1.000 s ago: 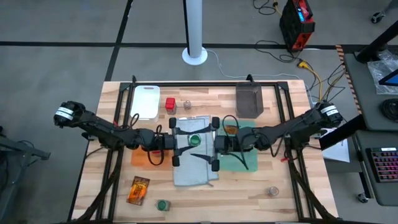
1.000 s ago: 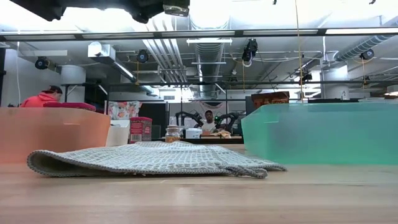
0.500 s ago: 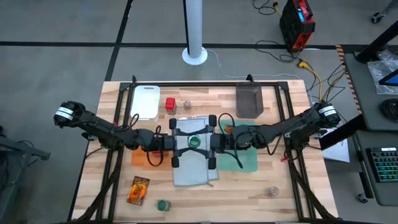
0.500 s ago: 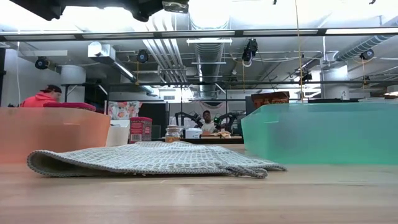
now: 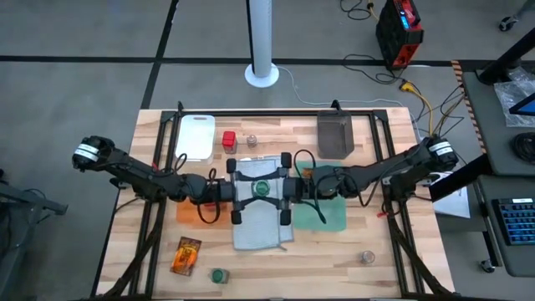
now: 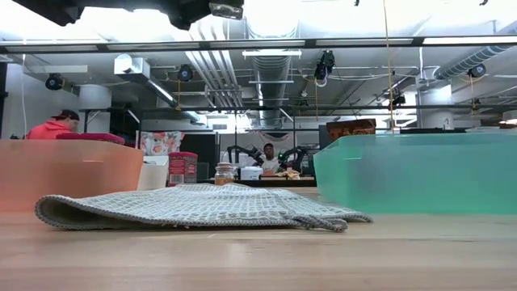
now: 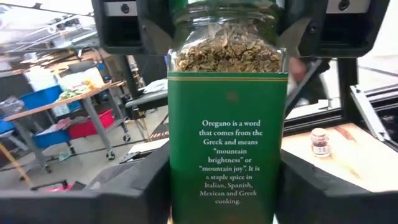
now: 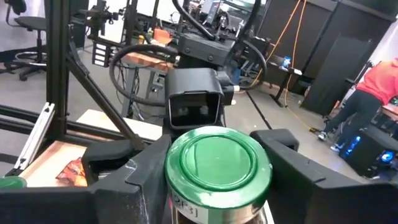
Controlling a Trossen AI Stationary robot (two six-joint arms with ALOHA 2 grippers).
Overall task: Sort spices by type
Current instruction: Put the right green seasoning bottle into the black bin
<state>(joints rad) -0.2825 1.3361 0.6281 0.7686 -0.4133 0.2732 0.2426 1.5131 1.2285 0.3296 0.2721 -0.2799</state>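
Sorting barely begun: one green-topped jar (image 5: pixel 262 189) clamped mid-table between left gripper (image 5: pixel 242 191) and right gripper (image 5: pixel 282 190) above grey cloth (image 5: pixel 261 227); second jar (image 5: pixel 218 275), packet (image 5: pixel 185 255), shakers, red box (image 5: pixel 229 140) scattered unpaired.

I'm running this rig in a robotics lab or open workshop. From the low view I see exposed ceiling pipes (image 6: pixel 266 73) and ducting, strip lights, and a person in a red top (image 6: pixel 53 126) at the left edge. Past the wooden table (image 5: pixel 376 276), the high view shows bare grey floor (image 5: pixel 84 33), loose cables (image 5: pixel 422 100) at upper right, and a white pole (image 5: pixel 261 38).
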